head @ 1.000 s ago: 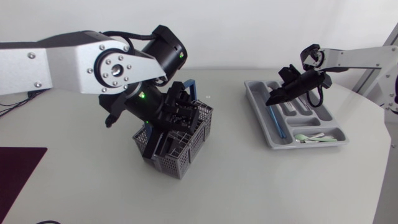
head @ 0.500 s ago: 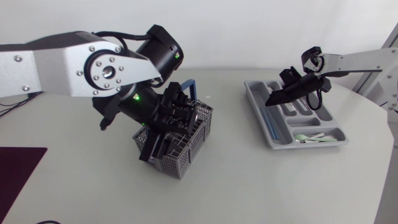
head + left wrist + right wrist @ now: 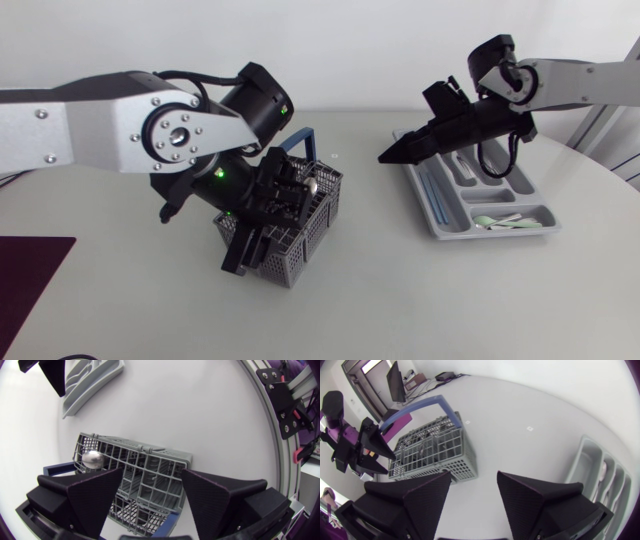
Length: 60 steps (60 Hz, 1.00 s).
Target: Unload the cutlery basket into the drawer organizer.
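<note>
Left end effector [image 3: 151,480], its two wedge fingers spread wide and holding nothing, hangs over the cutlery basket [image 3: 300,250], which stands on the worktop [image 3: 400,300] left of centre, closer to the back edge than the front. The basket is a grey plastic grid with a blue handle [image 3: 305,135] arching over it. A polished metal spoon bowl [image 3: 92,459] shows above one compartment near the left finger; the rest of the contents are hard to make out through the mesh.

The right end effector [image 3: 474,480], also open and empty, hovers above the worktop between basket and drawer organizer [image 3: 495,233]. The grey organizer lies toward the right edge, with pale green spoons [image 3: 497,220] in its front cross compartment and blue pieces [image 3: 440,195] in a long one.

The spoon is likely light, rigid and slick, and would probably twist in a loose pinch. Gripping across the neck just under the bowl, where it clears the grid, looks the surest hold.
</note>
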{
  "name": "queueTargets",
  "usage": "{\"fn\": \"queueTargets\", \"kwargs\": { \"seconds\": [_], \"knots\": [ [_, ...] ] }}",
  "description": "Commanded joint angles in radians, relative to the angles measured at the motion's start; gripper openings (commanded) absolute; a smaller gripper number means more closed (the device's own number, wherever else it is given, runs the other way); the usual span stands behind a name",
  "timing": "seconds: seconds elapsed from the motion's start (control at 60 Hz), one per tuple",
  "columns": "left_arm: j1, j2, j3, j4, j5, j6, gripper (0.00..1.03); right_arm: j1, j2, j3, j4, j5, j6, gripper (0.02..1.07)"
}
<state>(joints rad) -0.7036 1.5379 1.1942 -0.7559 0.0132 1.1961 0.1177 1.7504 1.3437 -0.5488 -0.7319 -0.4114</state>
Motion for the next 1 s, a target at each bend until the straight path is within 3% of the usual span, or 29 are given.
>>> {"fn": "queueTargets", "kwargs": {
  "seconds": [0.0,0.083,0.133,0.183,0.283,0.367,0.417,0.783,0.983],
  "knots": [
    [-0.010,-0.016,-0.025,0.012,-0.004,-0.020,0.91,0.040,0.009,-0.031,0.006,-0.026,0.026,0.61],
    [-0.010,-0.016,-0.027,0.012,-0.004,-0.027,0.91,0.066,0.014,-0.040,0.052,-0.061,0.060,0.37],
    [-0.008,-0.016,-0.027,0.012,-0.004,-0.030,0.85,0.085,0.021,-0.038,0.073,-0.066,0.072,0.18],
    [-0.007,-0.016,-0.027,0.012,-0.004,-0.035,0.78,0.099,0.032,-0.035,0.098,-0.066,0.092,0.08],
    [-0.004,-0.018,-0.030,0.012,-0.004,-0.041,0.57,0.126,0.064,-0.021,0.105,-0.069,0.103,0.07],
    [-0.002,-0.015,-0.039,0.020,-0.004,-0.058,0.24,0.166,0.107,-0.011,0.124,-0.072,0.117,0.07],
    [0.000,-0.010,-0.044,0.020,-0.004,-0.061,0.18,0.185,0.126,-0.008,0.135,-0.075,0.118,0.07],
    [0.015,0.027,-0.081,0.020,-0.010,-0.078,0.17,0.226,0.210,0.021,0.168,-0.021,0.138,0.07],
    [0.021,0.024,-0.073,0.023,-0.010,-0.079,0.17,0.206,0.123,-0.003,0.167,-0.041,0.137,0.07]
  ]
}}
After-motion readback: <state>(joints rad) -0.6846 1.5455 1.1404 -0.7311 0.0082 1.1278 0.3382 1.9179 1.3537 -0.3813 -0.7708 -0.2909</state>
